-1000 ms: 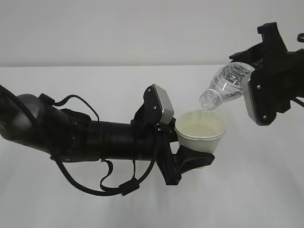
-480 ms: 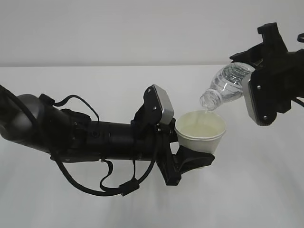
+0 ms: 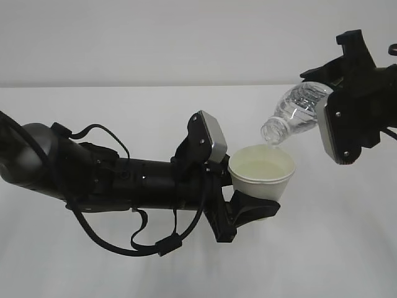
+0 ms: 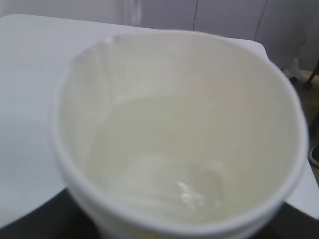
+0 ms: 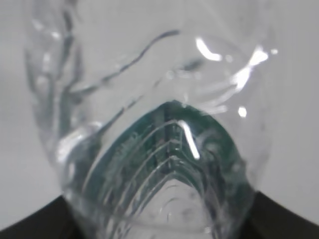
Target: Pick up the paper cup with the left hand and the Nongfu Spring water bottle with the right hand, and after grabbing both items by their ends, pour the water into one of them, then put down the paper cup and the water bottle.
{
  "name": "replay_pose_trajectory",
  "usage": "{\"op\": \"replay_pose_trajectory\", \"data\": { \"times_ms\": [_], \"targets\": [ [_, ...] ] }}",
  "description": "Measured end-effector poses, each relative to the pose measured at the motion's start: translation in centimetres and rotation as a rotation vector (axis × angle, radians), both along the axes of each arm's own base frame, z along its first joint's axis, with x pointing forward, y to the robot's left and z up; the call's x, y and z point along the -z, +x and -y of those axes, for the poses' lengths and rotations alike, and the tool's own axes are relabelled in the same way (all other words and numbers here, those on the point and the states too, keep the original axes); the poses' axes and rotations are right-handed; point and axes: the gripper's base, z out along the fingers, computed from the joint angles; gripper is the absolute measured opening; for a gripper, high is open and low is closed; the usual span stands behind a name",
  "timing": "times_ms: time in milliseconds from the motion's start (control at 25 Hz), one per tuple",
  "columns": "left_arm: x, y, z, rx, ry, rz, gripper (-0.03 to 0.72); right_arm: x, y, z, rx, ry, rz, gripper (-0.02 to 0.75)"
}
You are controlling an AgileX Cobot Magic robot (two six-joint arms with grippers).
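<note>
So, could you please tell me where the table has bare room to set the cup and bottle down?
The table lies bare right of the cup, below the right arm, and along the front beneath the left arm. The middle is crowded: the bottle tilts with its mouth just over the cup.

Your exterior view looks down at a slant across the white counter [image 3: 347, 248] toward the far wall. Your left wrist view sits very near the paper cup [image 4: 184, 149], peering inside. Your right wrist view presses close against the Nongfu Spring water bottle [image 5: 164, 164]. The exterior view shares both.
</note>
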Motion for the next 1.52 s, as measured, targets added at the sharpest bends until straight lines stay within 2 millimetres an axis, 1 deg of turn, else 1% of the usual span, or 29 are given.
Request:
{"op": "replay_pose_trajectory", "data": {
  "times_ms": [1520],
  "targets": [
    [0.07,0.03,-0.03,-0.004,0.009,0.000,0.454,0.18,-0.06,-0.01,-0.004,-0.037,-0.008,0.403]
  ]
}}
